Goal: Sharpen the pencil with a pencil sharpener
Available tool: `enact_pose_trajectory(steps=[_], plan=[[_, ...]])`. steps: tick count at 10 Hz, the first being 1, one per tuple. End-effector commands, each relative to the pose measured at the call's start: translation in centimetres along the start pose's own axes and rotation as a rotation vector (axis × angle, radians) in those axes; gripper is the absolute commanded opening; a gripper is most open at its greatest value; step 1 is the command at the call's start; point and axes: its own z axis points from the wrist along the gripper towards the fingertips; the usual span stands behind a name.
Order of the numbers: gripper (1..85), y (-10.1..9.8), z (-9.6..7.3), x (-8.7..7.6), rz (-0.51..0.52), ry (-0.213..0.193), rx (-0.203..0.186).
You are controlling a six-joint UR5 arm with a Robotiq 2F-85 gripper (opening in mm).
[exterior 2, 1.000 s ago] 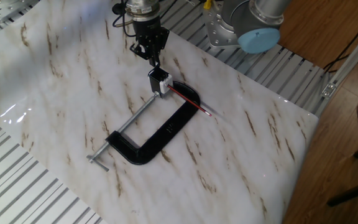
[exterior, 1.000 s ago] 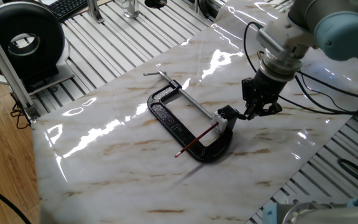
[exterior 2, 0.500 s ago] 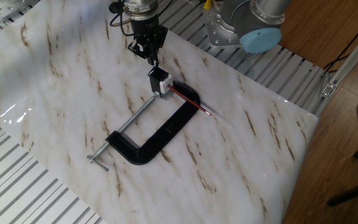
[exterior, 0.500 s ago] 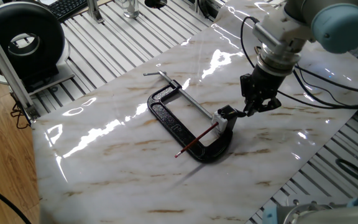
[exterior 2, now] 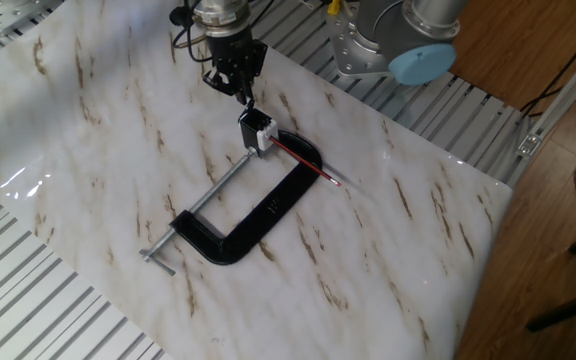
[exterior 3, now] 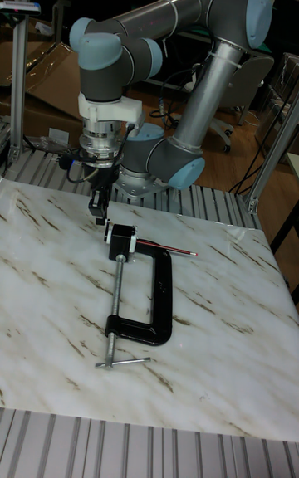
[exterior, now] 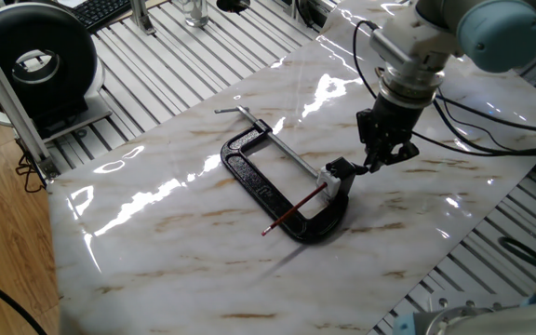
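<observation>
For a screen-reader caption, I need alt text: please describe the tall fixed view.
A grey robot arm's tool hangs just above a black C-clamp lying on a marble-patterned table. The clamp grips a small black-and-white pencil sharpener, with a red pencil sticking out sideways from it. The tool is closed.

Silver-grey arm; pale-blue joint caps; black hand; black cables.
</observation>
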Motion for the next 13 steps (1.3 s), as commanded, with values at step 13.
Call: enact_pose_trajectory(steps=[13], plan=[[1.0,-0.84,0.33,-0.4,0.046,0.005,-0.024]])
